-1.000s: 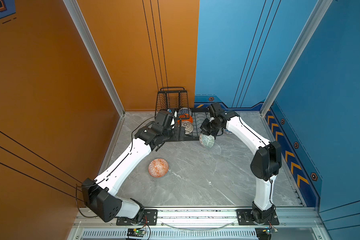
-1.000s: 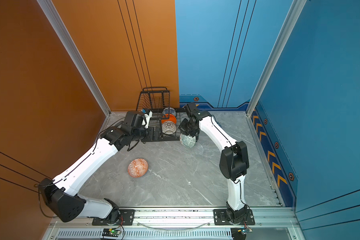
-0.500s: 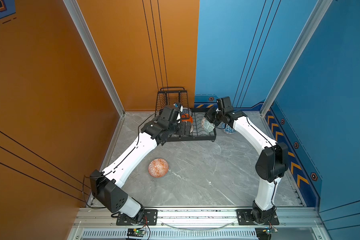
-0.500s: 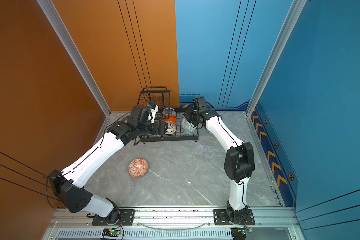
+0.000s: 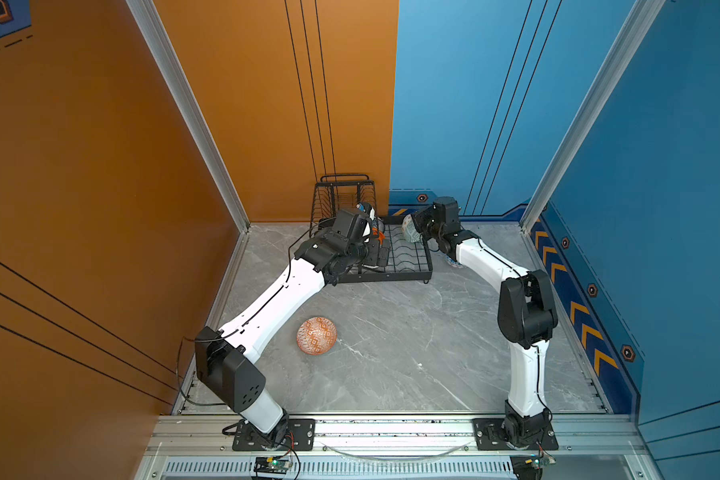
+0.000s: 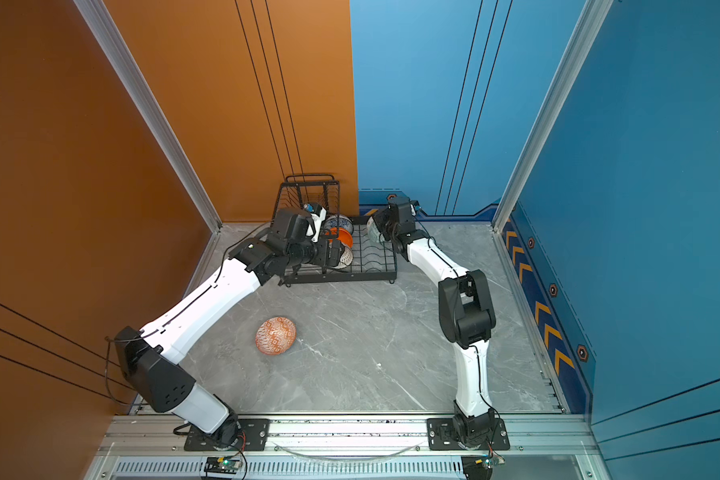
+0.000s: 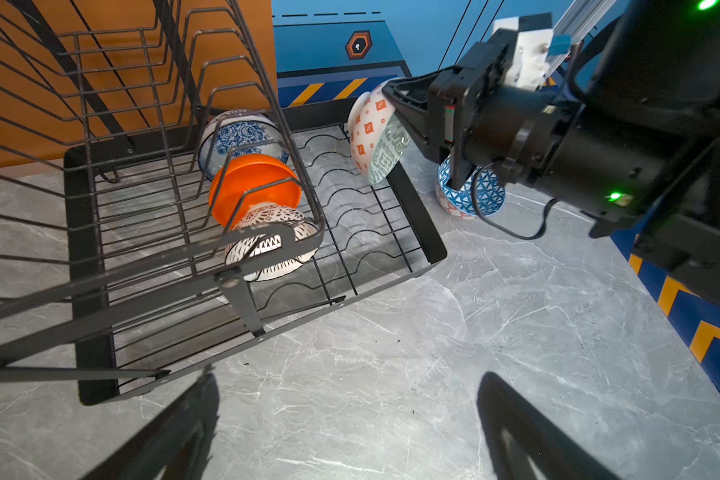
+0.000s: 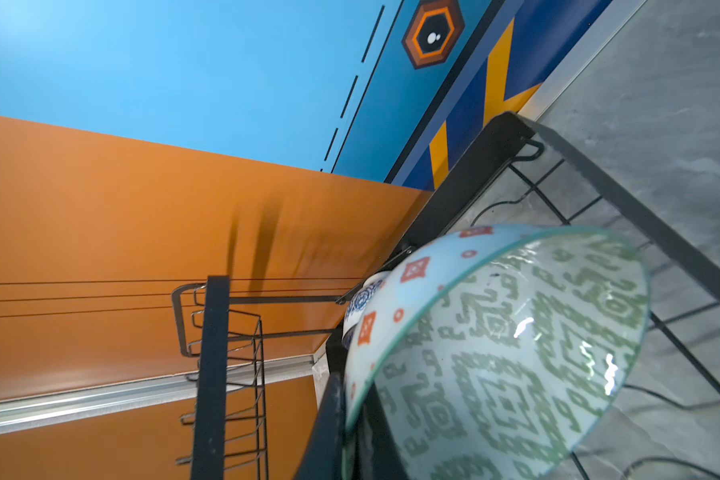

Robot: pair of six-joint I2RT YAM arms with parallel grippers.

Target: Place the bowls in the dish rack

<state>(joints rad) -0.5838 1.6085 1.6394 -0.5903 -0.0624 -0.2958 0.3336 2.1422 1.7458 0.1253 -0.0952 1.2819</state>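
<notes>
The dish rack point(image 5: 391, 277) sits in the upper middle of both top views, against the back wall. In the left wrist view three bowls already stand on edge in its lower tray, under the raised basket: the blue-white floral bowl point(image 7: 242, 137), the plain orange bowl point(image 7: 254, 187) and the white lattice bowl point(image 7: 273, 218), packed close in a row. The right gripper point(image 7: 395, 112) is clamped on the rim of the pale green bowl point(image 7: 377, 137), holding it tipped on edge at the rack's right side in that view; whether it touches the wires cannot be told. The left gripper point(image 7: 348, 374) is spread wide and empty, raised high over the rack. Two bowls lie outside the rack: the blue-white triangle bowl point(image 7: 481, 197) on the table just right of the rack, partly hidden by the right arm, and the orange-white geometric bowl point(image 5: 316, 335), well apart from the rack in the lower middle of a top view. So half the load looks done, a fourth is going in, and two remain.
</notes>
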